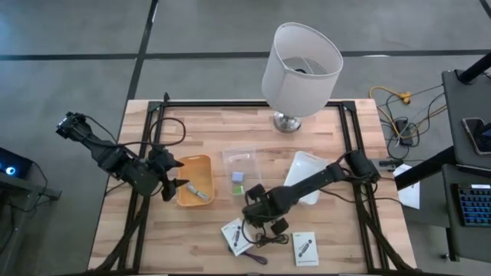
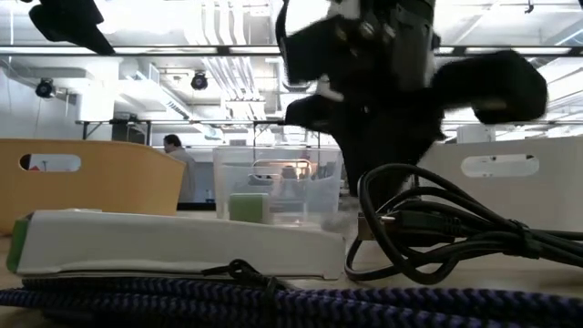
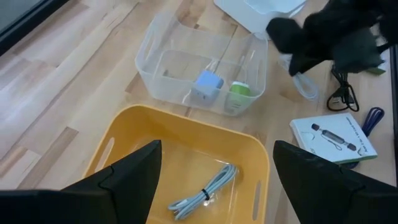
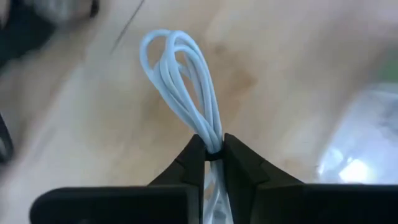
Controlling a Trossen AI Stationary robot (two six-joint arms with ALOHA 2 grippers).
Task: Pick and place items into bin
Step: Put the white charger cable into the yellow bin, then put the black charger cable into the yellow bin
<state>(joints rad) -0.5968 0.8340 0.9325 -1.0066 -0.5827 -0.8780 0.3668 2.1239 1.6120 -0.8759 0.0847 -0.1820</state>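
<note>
Fingers of the right gripper were pinched together on a coiled pale cable, its loops standing out past the fingertips over bare wood. Seen from above, that gripper hung low over the middle of the table, just beside the clear bin, with the white bin under its forearm.

The left gripper hovered at the near edge of the yellow bin with its fingers spread wide and nothing between them. Inside the yellow bin lay a bundled grey cable. In the clear bin sat a lilac block and a green block, side by side against its wall.

Two white cards printed with a black gadget lay toward the front of the table: one card beside a tangle of dark cable, the second card a little apart to the right. A bundled purple cable rested at the front edge, just beside the first card. The big white lamp stood at the back of the table.

From table height the dark cable looped in the foreground, with the first card flat beside it and a person visible in the room behind
</note>
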